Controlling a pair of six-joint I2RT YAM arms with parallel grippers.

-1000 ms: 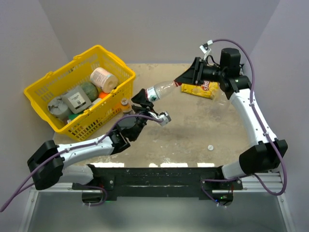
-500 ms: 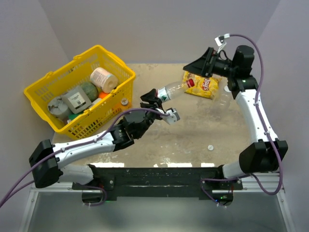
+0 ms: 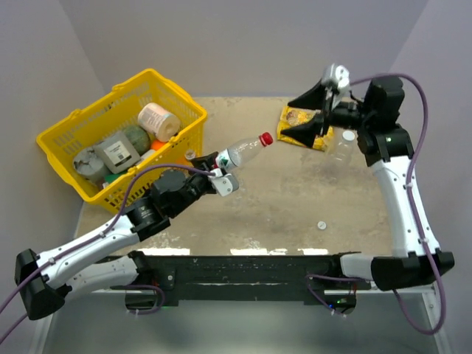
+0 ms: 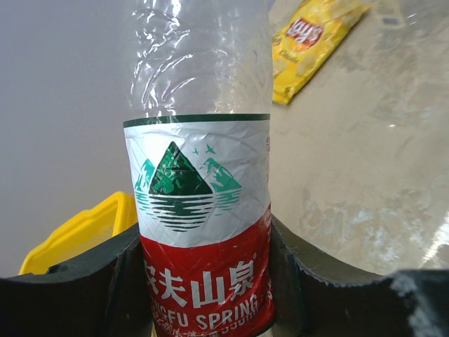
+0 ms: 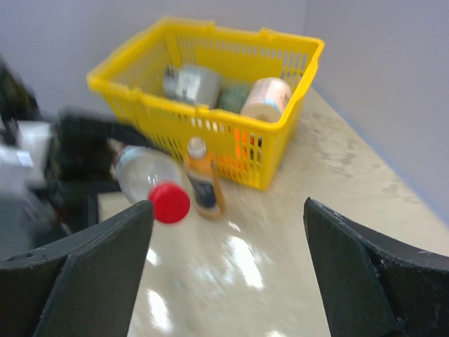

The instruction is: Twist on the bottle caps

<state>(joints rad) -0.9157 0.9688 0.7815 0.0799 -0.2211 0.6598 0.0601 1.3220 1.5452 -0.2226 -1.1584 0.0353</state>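
Observation:
A clear water bottle (image 3: 240, 151) with a red and white label (image 4: 200, 232) is tilted above the table, its base clamped between my left gripper's (image 3: 219, 168) black fingers (image 4: 84, 288). A red bottle cap (image 3: 266, 138) sits on its neck and shows in the right wrist view as a red disc (image 5: 169, 202). My right gripper (image 3: 287, 118) hangs open to the right of that cap, apart from it, with nothing between its fingers (image 5: 91, 267). A white bottle cap (image 3: 322, 224) lies loose on the table near the right front.
A yellow basket (image 3: 88, 122) full of goods stands at the back left, with a small orange bottle (image 3: 190, 156) upright beside it. A yellow snack bag (image 3: 302, 127) and a second clear bottle (image 3: 341, 151) lie under the right arm at the back right.
My right gripper has opened and drawn back to the right from the bottle's neck, leaving the red cap on it. My left arm has pulled the bottle back to the left.

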